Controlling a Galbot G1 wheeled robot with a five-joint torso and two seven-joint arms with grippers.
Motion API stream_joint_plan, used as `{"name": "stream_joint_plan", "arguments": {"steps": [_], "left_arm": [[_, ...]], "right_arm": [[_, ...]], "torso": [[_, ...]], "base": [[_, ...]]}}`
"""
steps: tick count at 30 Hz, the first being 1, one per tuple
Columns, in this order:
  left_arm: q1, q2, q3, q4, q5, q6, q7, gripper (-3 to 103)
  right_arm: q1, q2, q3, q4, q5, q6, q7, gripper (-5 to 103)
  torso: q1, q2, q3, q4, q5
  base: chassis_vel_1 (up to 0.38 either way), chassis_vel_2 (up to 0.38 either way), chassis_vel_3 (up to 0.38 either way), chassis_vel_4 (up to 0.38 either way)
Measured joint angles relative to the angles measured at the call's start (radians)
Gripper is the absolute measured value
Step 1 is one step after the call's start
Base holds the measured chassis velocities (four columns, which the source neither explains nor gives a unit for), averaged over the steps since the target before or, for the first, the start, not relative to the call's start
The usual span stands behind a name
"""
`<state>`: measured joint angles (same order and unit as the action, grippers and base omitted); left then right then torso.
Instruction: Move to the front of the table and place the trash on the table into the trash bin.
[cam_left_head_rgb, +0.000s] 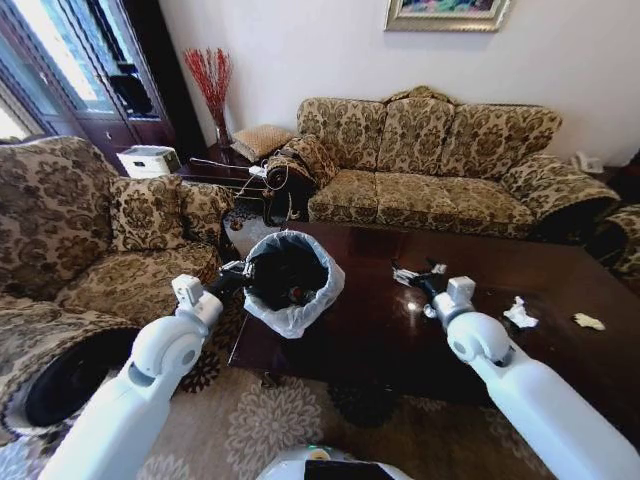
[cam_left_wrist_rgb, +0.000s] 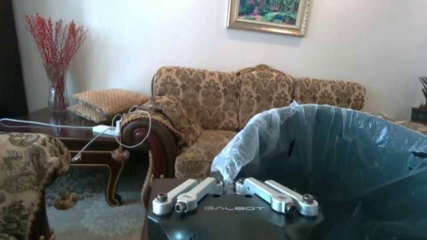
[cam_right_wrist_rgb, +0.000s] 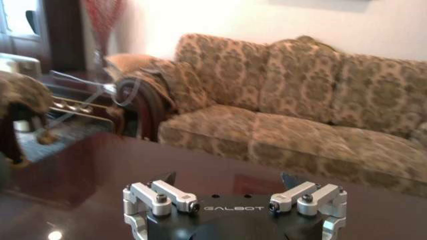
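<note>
The glossy dark table (cam_left_head_rgb: 360, 330) lies in front of me. At its left end is the black trash bin (cam_left_head_rgb: 290, 280) with a whitish bag (cam_left_wrist_rgb: 267, 135) folded over its rim. My left gripper (cam_left_head_rgb: 236, 273) is shut on the rim's near left side, and the left wrist view shows its fingers (cam_left_wrist_rgb: 227, 181) pinched together on the bag's edge. My right gripper (cam_left_head_rgb: 428, 284) hovers open low over the middle of the table, and nothing sits between its fingers (cam_right_wrist_rgb: 227, 179). A crumpled white paper (cam_left_head_rgb: 519, 314) and a pale yellowish scrap (cam_left_head_rgb: 588, 321) lie to the right.
A patterned three-seat sofa (cam_left_head_rgb: 430, 150) stands behind the table, and a matching armchair (cam_left_head_rgb: 70, 240) is at the left. A dark side table (cam_left_head_rgb: 215, 165) with a vase of red twigs and cables fills the back left corner. A patterned rug (cam_left_head_rgb: 260, 430) covers the floor.
</note>
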<state>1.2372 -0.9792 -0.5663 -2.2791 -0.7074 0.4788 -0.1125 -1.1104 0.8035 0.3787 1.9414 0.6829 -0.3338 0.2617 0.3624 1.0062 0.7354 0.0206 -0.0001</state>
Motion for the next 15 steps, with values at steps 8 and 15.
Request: {"name": "stream_joint_plan", "arguments": {"steps": [8,15], "left_arm": [[0.019,-0.017,0.000,-0.012,0.011,-0.008,0.007,3],[0.025,-0.027,0.007,-0.023,0.016,-0.009,0.015,3]], "right_arm": [[-0.050,0.065,0.023,-0.097,-0.082,0.044,-0.083,100],[0.043,0.163,-0.069,-0.264,-0.072,0.074,-0.190,100]], "torso": [[0.000,0.000,0.000,-0.0003,0.0003],[0.000,0.000,0.000,-0.0006,0.0012]], "base": [[-0.173,-0.256,0.193,0.248],[-0.206,-0.208,0.196,0.165]]}}
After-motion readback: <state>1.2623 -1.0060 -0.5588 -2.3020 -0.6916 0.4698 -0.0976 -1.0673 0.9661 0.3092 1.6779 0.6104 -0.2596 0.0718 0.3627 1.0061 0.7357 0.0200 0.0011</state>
